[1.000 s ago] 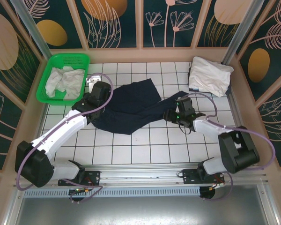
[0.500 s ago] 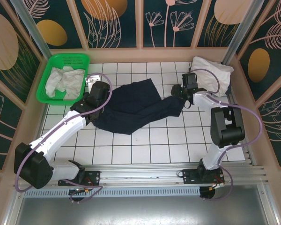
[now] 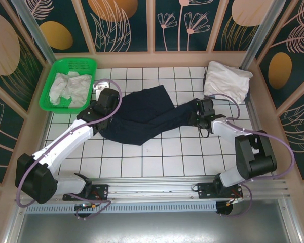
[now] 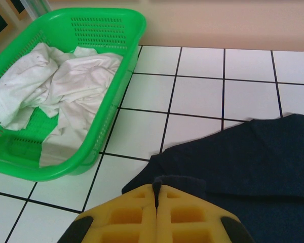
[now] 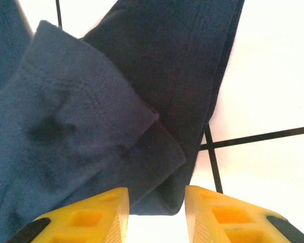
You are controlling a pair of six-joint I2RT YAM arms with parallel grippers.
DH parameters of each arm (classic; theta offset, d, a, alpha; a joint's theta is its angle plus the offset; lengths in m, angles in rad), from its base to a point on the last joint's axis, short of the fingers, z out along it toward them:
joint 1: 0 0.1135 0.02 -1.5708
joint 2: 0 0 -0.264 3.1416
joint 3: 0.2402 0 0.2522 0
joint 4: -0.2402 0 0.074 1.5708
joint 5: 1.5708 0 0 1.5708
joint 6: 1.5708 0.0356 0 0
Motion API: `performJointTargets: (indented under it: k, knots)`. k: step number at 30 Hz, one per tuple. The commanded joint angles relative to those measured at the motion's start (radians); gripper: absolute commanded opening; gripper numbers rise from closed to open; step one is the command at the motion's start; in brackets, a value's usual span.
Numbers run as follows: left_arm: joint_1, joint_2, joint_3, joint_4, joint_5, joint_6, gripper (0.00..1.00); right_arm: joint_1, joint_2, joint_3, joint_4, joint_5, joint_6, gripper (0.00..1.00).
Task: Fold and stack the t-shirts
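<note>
Left pincer (image 4: 156, 195) pinches the navy t-shirt (image 3: 142, 116) edge; right pincer (image 5: 157, 197) gapes astride its hem

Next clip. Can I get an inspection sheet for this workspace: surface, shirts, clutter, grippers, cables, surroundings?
Surface: white tiled table, no spills seen.
Job's things: navy shirt spread mid-table, unfolded; white shirt pile in the far right corner; crumpled white shirts in the green basket, far left.
Clutter: nothing seen.
Grippers: left gripper shut on the navy shirt's edge; right gripper open, fingers either side of a navy shirt corner.
Cables: purple cables loop from both arms.
Surroundings: leaf-painted wall panels; metal rail at the near edge.
</note>
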Motion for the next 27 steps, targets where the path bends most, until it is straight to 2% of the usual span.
performJointTargets:
  k: [1, 8, 15, 22, 25, 27]
  knots:
    - [0.008, -0.003, 0.001, 0.016, 0.008, 0.011, 0.0, -0.015, 0.068, 0.044, 0.03, -0.021, -0.014, 0.35]
    - [0.008, -0.026, -0.013, 0.007, 0.001, 0.012, 0.0, -0.017, 0.147, 0.123, 0.01, -0.018, -0.003, 0.4]
    - [0.008, -0.024, -0.012, 0.009, -0.002, 0.018, 0.0, -0.016, 0.162, 0.124, 0.008, -0.029, 0.004, 0.35]
    - [0.008, -0.022, -0.01, 0.013, -0.002, 0.026, 0.0, -0.001, 0.184, 0.12, -0.056, 0.034, 0.001, 0.49]
    - [0.009, -0.021, -0.01, 0.016, -0.001, 0.028, 0.0, 0.008, 0.193, 0.118, -0.048, 0.015, 0.0, 0.49]
    - [0.008, -0.022, -0.01, 0.016, 0.0, 0.026, 0.0, 0.008, 0.196, 0.119, -0.037, 0.011, 0.001, 0.46]
